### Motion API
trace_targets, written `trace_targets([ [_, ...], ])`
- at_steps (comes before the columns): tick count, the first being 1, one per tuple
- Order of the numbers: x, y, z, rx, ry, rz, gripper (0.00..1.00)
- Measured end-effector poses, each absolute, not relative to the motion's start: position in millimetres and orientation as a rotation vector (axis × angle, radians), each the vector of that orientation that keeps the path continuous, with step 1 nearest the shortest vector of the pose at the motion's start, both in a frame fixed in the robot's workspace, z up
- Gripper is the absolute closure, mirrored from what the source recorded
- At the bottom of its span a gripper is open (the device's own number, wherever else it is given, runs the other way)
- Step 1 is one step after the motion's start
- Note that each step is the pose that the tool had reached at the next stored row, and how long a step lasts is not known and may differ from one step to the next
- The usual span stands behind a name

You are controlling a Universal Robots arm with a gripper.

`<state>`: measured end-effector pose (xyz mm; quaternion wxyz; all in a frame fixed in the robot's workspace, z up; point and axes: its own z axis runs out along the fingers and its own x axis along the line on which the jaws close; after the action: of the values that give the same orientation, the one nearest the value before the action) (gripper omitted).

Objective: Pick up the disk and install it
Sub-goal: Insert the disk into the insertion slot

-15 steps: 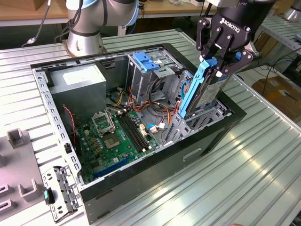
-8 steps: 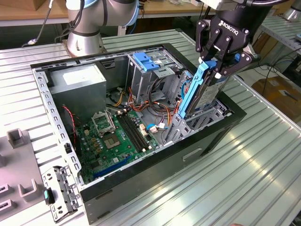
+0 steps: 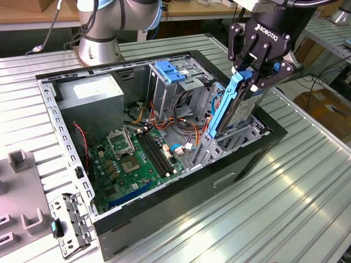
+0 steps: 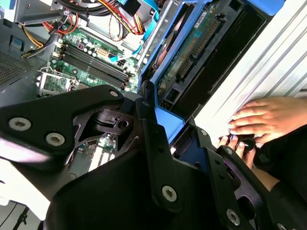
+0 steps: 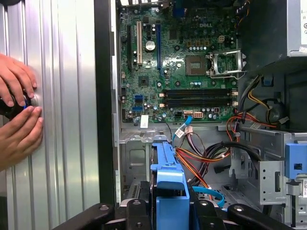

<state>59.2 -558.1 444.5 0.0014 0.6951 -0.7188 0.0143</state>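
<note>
Gripper (image 3: pixel 256 76) loosens its hold on the disk (image 3: pixel 236 109), tilted, its lower end inside the bay (image 3: pixel 244 138) at the computer case's (image 3: pixel 181 204) corner.

Ribbed silver metal table (image 3: pixel 285 203) carries an open black desktop computer case (image 3: pixel 170 211) lying on its side. Inside, a green motherboard (image 3: pixel 129 167) lies flat, with a silver processor socket (image 3: pixel 119 141) beside the black memory slots (image 3: pixel 154 153). A grey metal power supply box with white sticker (image 3: pixel 90 101) sits at the exterior view's left. A red, orange and yellow wire bundle (image 5: pixel 201 155) runs near the flat blue plastic latch (image 3: pixel 170 72). A perforated metal bracket (image 3: pixel 71 224) lies just outside the case.
</note>
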Motion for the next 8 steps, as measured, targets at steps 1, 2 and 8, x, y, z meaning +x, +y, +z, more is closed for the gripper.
trace_targets([
  [1, 59.2, -558.1, 443.9, 2.182, -2.256, 0.045, 0.63],
  [2, 59.2, -558.1, 443.2, 2.182, -2.256, 0.045, 0.63],
  [8, 59.2, -558.2, 435.8, 2.182, -2.256, 0.045, 0.63],
])
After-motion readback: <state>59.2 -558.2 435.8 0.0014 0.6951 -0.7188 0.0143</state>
